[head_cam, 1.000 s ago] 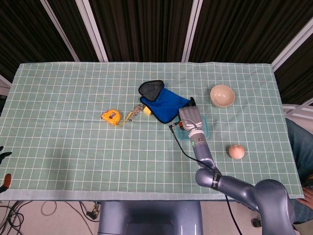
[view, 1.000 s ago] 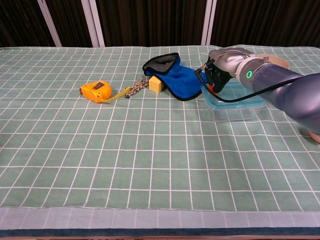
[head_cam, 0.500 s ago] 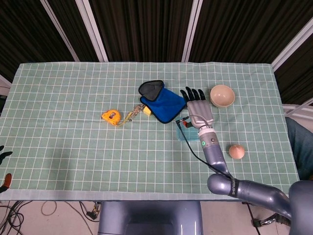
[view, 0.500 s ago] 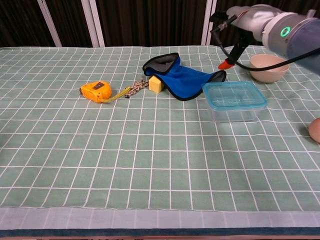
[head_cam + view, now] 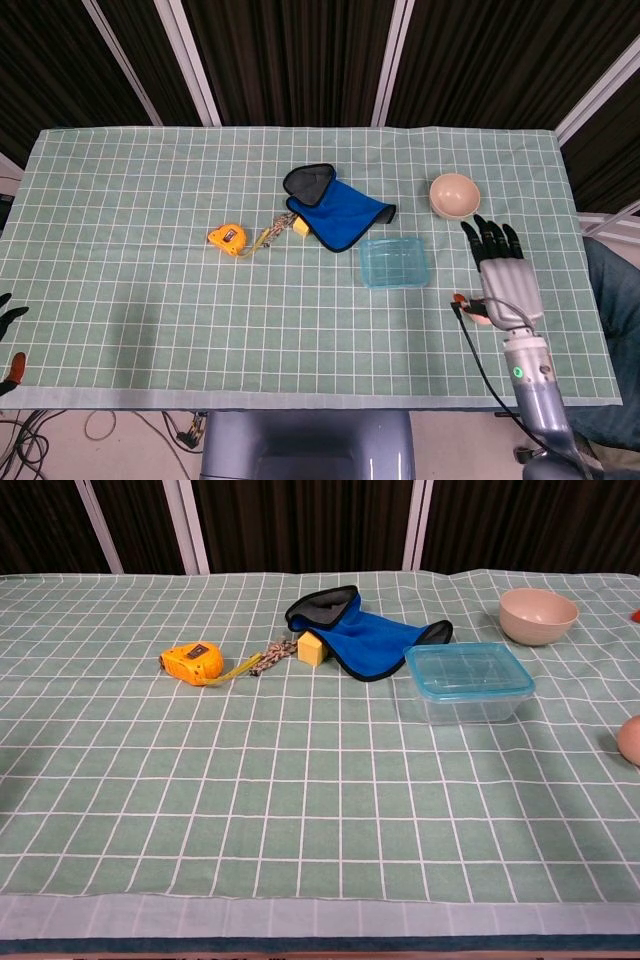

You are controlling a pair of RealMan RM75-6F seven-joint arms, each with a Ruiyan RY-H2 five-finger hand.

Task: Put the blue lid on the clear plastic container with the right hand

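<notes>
The clear plastic container stands on the table right of centre, and the blue lid lies flat on top of it. My right hand is off to the container's right, over the table's right side, with its fingers spread and holding nothing. In the chest view only an orange tip shows at the right edge. At the far left edge of the head view, dark fingertips of my left hand peek in; how the hand lies is not visible.
A blue cloth with a black edge lies just behind the container. A yellow block, a cord and an orange tape measure sit left of it. A beige bowl stands at back right. A peach ball lies below my right hand.
My right hand lifted off the container with the lid left on it, rose, then swung away to the right. It is out of the chest view now.
</notes>
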